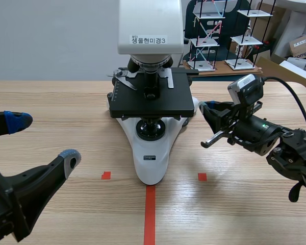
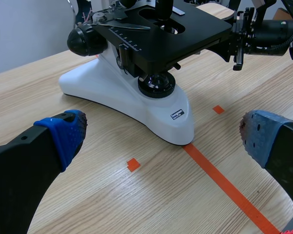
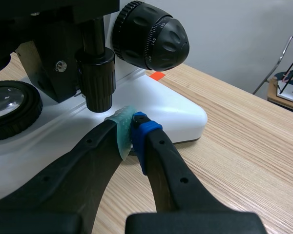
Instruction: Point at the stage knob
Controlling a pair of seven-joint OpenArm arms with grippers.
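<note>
A white microscope with a black stage stands mid-table. Its stage knob hangs as a black ribbed cylinder below the stage's right side. My right gripper is shut, pads pressed together, with its tip just below and in front of that knob, over the white base. In the scene view the right gripper sits at the stage's right edge. My left gripper is open near the table's front left, its blue pads wide apart, the microscope ahead of it.
A large black focus knob juts out just above the stage knob. Wire racks and cardboard boxes stand behind the table at the back right. Orange-red tape marks lie in front of the microscope.
</note>
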